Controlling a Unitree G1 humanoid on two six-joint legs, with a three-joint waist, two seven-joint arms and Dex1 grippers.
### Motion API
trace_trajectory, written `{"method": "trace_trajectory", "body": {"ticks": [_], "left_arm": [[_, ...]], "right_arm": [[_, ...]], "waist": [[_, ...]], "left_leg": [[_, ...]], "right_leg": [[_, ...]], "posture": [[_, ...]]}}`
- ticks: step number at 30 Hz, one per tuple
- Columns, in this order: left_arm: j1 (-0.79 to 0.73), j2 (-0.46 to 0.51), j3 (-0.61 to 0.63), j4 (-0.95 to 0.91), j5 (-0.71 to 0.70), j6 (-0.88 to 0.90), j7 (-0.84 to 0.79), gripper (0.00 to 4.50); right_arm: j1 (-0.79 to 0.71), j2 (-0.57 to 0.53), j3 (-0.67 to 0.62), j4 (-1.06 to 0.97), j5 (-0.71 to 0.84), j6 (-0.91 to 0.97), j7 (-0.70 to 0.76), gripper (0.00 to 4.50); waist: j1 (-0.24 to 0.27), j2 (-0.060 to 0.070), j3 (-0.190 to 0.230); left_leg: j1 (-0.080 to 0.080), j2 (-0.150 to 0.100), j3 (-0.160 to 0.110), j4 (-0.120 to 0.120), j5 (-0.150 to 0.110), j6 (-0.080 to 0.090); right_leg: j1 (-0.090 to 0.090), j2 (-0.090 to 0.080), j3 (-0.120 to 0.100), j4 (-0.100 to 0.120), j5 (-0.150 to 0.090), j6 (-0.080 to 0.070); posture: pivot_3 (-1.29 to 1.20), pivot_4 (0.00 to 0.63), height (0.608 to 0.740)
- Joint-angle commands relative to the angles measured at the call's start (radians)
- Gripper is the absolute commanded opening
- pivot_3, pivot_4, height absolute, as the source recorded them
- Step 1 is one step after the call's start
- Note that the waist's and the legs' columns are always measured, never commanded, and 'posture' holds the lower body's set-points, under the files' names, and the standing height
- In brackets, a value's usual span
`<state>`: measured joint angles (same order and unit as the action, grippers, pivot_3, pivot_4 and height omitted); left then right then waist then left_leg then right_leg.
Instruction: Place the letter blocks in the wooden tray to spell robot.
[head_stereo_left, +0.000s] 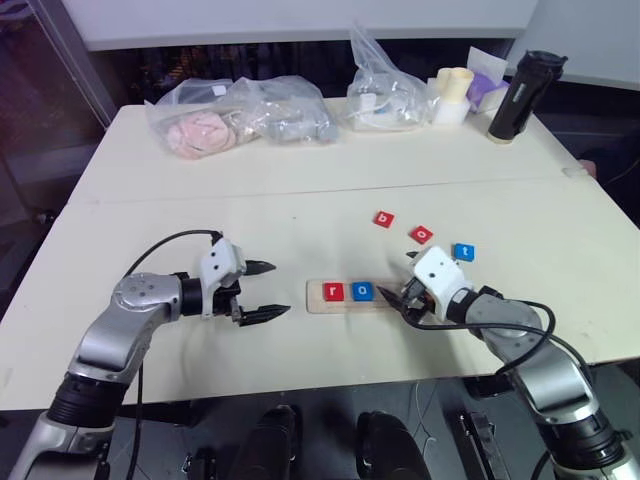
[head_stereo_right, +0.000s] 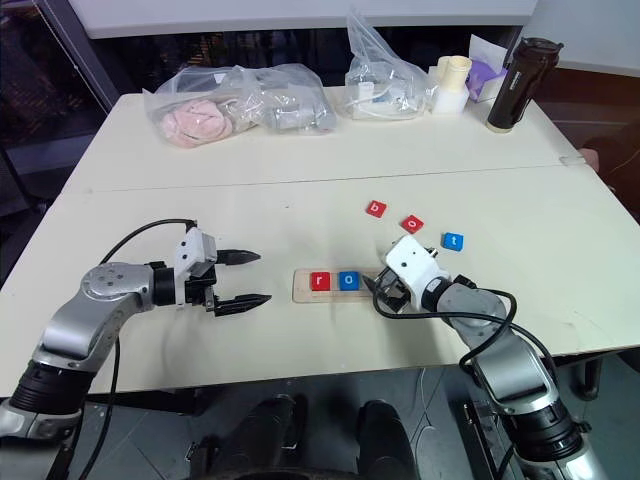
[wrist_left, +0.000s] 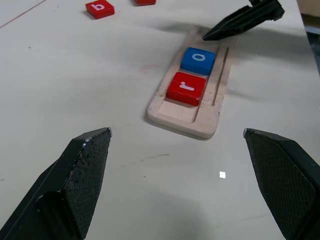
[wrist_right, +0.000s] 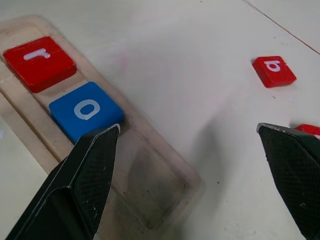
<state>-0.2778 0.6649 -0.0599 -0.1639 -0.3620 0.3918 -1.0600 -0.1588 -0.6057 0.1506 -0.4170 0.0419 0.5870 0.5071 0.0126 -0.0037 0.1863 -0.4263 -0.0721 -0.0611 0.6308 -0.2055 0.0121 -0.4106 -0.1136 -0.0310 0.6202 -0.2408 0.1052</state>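
Holding red r (head_stereo_left: 333, 292) and blue o (head_stereo_left: 362, 292) (side by side), wooden tray (head_stereo_left: 318, 304).

On the tabletop (wrist_left: 90, 90), the wooden tray (wrist_left: 205, 125) holds 2 letter blocks slightly apart: red "r" (wrist_left: 186, 88), blue "o" (wrist_left: 198, 60). The left end effector (wrist_left: 192, 185) is spread wide. Red "b" (wrist_left: 100, 8) lies apart.

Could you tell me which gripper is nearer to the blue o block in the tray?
Right. The right gripper hangs just beside the blue o block; the left gripper hangs beyond the wooden tray's other end.
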Motion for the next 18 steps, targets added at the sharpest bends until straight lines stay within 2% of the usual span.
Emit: {"method": "trace_trajectory", "body": {"ticks": [1, 18], "left_arm": [[-0.006, 0.009, 0.025, -0.042, -0.018, 0.009, 0.013, 4.45], [0.020, 0.015, 0.047, -0.073, -0.018, 0.010, 0.053, 4.45]], "right_arm": [[-0.020, -0.004, 0.022, 0.007, -0.033, -0.035, 0.008, 4.50], [-0.084, 0.042, 0.055, 0.060, -0.050, -0.054, 0.047, 4.50]], "waist": [[0.001, 0.000, 0.000], [0.000, 0.000, 0.000]], "left_leg": [[0.000, 0.000, 0.000, 0.000, 0.000, 0.000], [0.000, 0.000, 0.000, 0.000, 0.000, 0.000]], "right_leg": [[0.000, 0.000, 0.000, 0.000, 0.000, 0.000], [0.000, 0.000, 0.000, 0.000, 0.000, 0.000]], "posture": [[0.00, 0.150, 0.725], [0.00, 0.150, 0.725]]}}
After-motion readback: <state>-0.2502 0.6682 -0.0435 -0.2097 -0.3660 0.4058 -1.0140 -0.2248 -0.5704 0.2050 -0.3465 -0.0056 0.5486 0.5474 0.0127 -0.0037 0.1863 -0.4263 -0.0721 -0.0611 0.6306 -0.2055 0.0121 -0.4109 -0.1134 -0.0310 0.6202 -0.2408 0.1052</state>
